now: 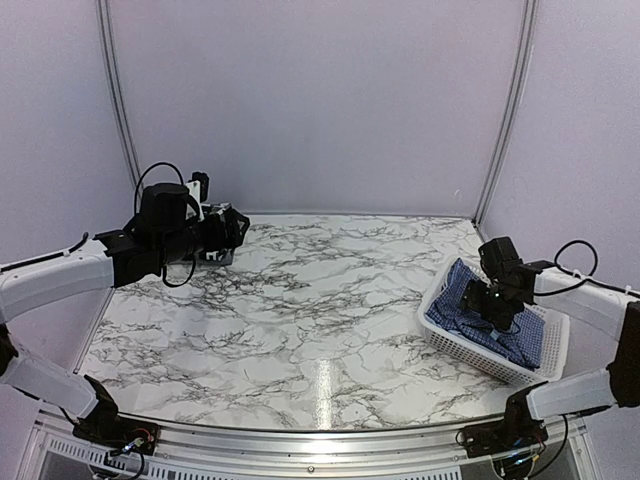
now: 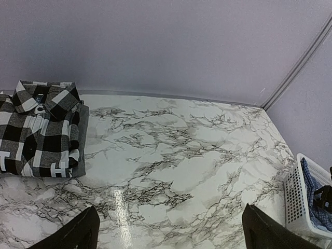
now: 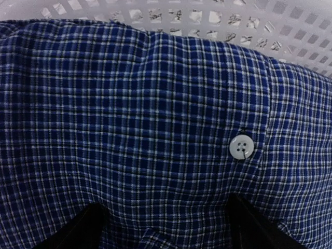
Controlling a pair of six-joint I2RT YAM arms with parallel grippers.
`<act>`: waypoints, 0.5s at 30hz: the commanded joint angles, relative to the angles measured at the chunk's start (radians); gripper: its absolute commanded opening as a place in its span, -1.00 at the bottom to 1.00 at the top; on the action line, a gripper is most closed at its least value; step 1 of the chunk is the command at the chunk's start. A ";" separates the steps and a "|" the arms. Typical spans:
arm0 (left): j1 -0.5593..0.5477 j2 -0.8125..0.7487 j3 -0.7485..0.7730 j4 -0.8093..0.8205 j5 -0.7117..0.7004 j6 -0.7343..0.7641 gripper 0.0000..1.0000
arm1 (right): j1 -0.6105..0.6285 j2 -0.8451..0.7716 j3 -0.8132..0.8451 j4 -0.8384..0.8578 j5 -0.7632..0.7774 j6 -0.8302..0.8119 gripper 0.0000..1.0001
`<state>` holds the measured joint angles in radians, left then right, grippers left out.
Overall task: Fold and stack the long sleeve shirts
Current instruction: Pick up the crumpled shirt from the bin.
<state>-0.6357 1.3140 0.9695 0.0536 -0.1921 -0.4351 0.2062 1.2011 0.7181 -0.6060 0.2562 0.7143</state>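
Top view has the right gripper (image 1: 484, 303) down in the white slatted plastic basket (image 1: 470, 355) on the dark blue fine-checked shirt (image 1: 522, 340), with the left gripper (image 1: 230, 232) at the far-left corner. Left wrist cam: its fingers (image 2: 78, 233) are spread wide on nothing, and the folded black-and-white plaid shirt (image 2: 39, 135) lies on the marble-pattern table (image 2: 197, 155). Right wrist cam: fingers (image 3: 78, 228) parted too, right over the blue cloth.

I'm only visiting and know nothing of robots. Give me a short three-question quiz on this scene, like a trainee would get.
1. True or false: the dark blue checked shirt lies in the white basket.
2. Which shirt lies folded on the marble table? A) plain red B) black-and-white plaid C) yellow striped
3. Fill in: near the open right claw, the checked shirt shows one white ____.
Key: 1 true; 2 B; 3 button.
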 commanded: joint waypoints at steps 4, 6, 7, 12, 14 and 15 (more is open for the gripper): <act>0.004 0.006 0.026 -0.005 -0.002 0.017 0.98 | -0.009 0.036 -0.003 0.043 -0.035 0.027 0.17; 0.005 0.004 0.027 -0.007 -0.003 0.019 0.98 | -0.009 0.010 0.015 0.023 -0.010 0.019 -0.04; 0.005 0.005 0.028 -0.008 -0.006 0.019 0.98 | -0.008 -0.003 0.026 0.011 0.005 0.016 -0.15; 0.005 0.006 0.032 -0.009 -0.006 0.016 0.98 | -0.009 -0.042 0.078 -0.026 0.027 -0.017 -0.73; 0.005 0.007 0.036 -0.009 -0.004 0.016 0.98 | -0.010 -0.048 0.097 -0.047 0.031 -0.027 -0.96; 0.005 0.008 0.038 -0.010 -0.004 0.016 0.98 | -0.009 -0.052 0.109 -0.056 0.038 -0.032 -1.00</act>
<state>-0.6357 1.3178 0.9695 0.0532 -0.1921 -0.4320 0.2024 1.1740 0.7578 -0.6209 0.2760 0.7017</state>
